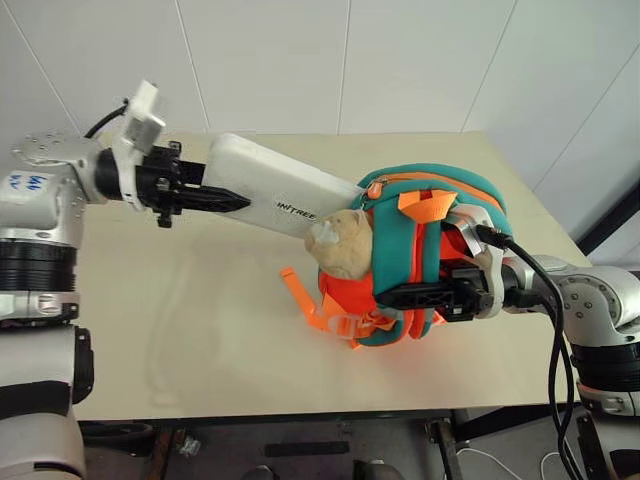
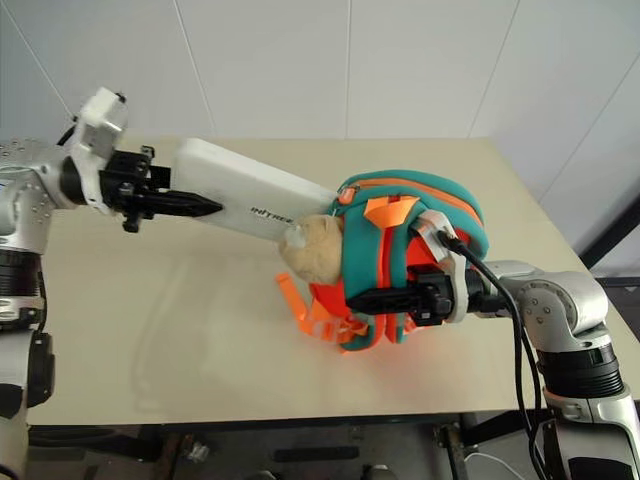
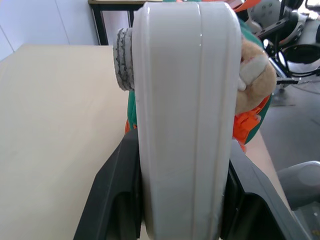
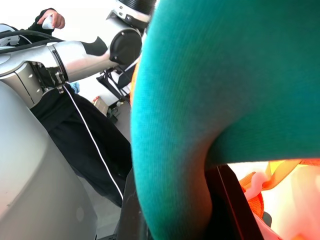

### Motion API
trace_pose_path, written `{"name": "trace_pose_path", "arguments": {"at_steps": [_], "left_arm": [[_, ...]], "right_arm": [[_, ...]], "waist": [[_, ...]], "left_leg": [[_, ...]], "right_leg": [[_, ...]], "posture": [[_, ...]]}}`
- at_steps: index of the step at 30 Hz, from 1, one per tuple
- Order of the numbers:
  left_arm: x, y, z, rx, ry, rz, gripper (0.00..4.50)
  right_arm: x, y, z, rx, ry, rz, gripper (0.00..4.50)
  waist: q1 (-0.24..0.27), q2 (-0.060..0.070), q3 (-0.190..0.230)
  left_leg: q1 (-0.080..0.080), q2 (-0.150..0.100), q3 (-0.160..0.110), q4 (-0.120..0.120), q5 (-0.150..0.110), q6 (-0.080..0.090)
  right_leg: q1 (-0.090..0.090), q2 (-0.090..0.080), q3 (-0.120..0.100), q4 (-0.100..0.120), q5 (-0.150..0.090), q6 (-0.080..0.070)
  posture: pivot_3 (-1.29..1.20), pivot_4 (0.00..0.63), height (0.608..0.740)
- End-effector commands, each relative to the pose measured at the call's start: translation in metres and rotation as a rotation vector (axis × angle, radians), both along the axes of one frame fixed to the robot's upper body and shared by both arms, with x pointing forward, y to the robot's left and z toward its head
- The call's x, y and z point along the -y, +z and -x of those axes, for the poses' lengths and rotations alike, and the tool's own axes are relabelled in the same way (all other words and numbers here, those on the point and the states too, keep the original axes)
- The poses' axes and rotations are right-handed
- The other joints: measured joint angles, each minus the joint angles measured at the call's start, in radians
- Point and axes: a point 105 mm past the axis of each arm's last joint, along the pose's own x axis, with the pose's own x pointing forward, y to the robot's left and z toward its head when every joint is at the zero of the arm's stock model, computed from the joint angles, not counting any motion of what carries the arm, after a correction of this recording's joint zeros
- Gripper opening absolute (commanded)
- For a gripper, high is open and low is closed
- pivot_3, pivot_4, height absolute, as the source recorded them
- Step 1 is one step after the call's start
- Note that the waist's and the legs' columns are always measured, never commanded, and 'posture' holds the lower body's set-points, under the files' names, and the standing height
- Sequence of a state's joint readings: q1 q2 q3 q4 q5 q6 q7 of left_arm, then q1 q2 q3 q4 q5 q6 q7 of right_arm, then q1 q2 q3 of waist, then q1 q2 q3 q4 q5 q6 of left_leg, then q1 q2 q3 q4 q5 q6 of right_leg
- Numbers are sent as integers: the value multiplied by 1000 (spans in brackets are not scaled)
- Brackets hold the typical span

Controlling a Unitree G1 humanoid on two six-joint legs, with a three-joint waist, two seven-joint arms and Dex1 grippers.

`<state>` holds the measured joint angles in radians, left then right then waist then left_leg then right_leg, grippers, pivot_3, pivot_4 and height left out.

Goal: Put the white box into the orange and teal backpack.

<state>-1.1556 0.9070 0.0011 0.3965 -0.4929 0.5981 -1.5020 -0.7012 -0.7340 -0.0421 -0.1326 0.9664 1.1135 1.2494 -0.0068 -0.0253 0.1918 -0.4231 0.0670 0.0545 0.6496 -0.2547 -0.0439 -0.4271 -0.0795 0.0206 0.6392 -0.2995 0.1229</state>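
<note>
Nearest, the right gripper (image 1: 400,296) is clamped on a teal strap of the orange and teal backpack (image 1: 425,255), its black fingers pinched tight on the padded band and holding the bag up off the table (image 1: 200,340). Orange webbing hangs loose below the bag, and a beige plush toy (image 1: 345,243) sits at its left side. Farther back, the left gripper (image 1: 215,198) grips the white box (image 1: 275,190) by one end, a finger on each flat face (dark lettering on top). The box slants above the table, its far end at the bag's opening.
</note>
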Motion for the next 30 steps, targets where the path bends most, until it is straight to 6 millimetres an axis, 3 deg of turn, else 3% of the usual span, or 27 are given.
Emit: {"name": "trace_pose_path", "arguments": {"at_steps": [1, 8, 13, 17, 21, 30], "left_arm": [[6, 11, 35, -12, -201, 18, 1386], [16, -5, 38, -33, -234, -11, 1386], [27, -16, 13, 107, -153, -88, 1386], [39, -11, -13, 276, -34, -107, 1386], [52, -2, -23, 321, 12, -54, 1386], [105, -21, -7, 219, -131, -38, 1386]], "right_arm": [[0, 6, 4, 19, 24, -3, 10], [-2, 7, 3, 20, 35, -5, 10], [-3, 7, 3, 21, 39, -4, 10], [-4, 6, 4, 20, 40, -7, 10], [-3, 6, 5, 19, 37, -8, 10], [-4, 5, 4, 19, 36, -15, 10]], "waist": [[0, 0, 0], [3, 0, 0], [5, 0, 0], [7, 0, 0], [6, 0, 0], [5, 0, 0]], "left_leg": [[0, 0, 0, 0, 0, 0], [0, 0, 0, 2, 0, 0], [1, 0, 0, 2, 0, 0], [0, 0, 0, 3, 0, 0], [0, 0, 1, 4, 0, 0], [0, 0, 1, 4, 0, 0]], "right_leg": [[0, 0, 0, 0, 0, 0], [0, 0, 0, 0, 0, 0], [0, 0, 1, -1, 0, 0], [0, 0, 1, -1, 0, 0], [0, 0, 1, -1, 0, 0], [0, 0, 2, 3, 0, 0]], "posture": [[0, 150, 740], [0, 150, 740], [0, 150, 740], [0, 150, 740], [0, 150, 740], [0, 150, 740]]}}
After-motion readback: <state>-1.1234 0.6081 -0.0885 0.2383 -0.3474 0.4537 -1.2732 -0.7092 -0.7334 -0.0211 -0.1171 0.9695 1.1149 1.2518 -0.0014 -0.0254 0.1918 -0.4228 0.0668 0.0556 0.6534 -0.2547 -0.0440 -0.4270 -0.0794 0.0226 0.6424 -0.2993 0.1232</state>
